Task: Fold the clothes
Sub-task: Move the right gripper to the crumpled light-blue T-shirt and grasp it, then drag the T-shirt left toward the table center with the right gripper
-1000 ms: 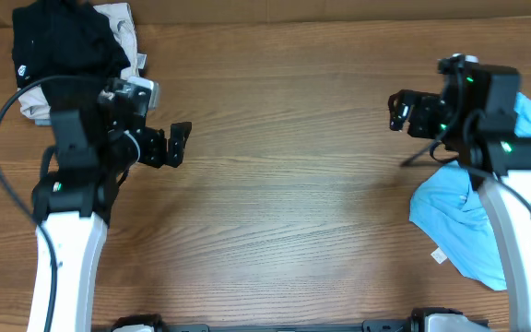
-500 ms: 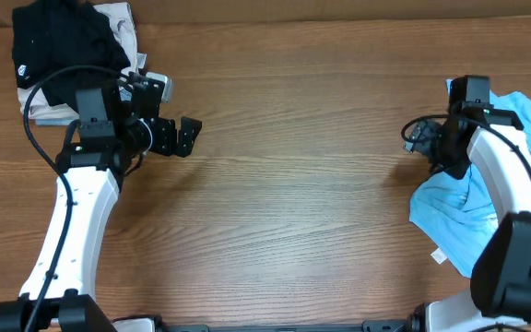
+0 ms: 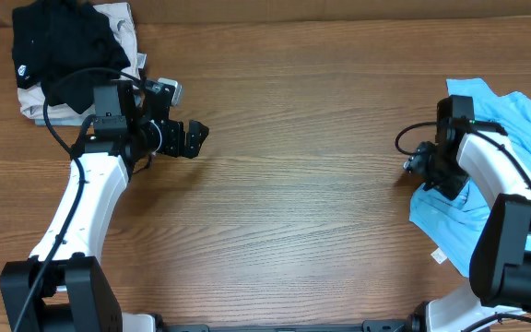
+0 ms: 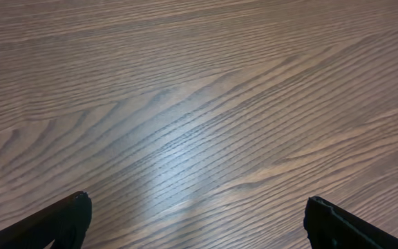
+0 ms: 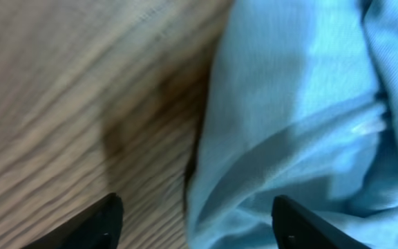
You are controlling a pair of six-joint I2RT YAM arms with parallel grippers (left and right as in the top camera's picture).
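Observation:
The light sky-blue T-shirt [image 3: 445,217] lies crumpled at the table's right edge, partly under my right arm. In the right wrist view its folds [image 5: 309,104] fill the right half. My right gripper [image 3: 424,171] is open and points down at the shirt's left edge. That edge lies between the open fingertips [image 5: 195,211], and I cannot tell if they touch it. My left gripper [image 3: 192,138] is open and empty over bare wood at the left. Its fingertips [image 4: 195,214] show only wood between them. The lettering and red mark are not visible.
A black garment with a small white logo [image 3: 63,51] lies piled at the back left corner on beige and pale garments [image 3: 127,28]. The wooden tabletop [image 3: 293,184] spans the middle. Cables loop beside both arms.
My right arm has swung down, bringing its gripper onto the shirt's left edge. My left gripper has moved slightly right.

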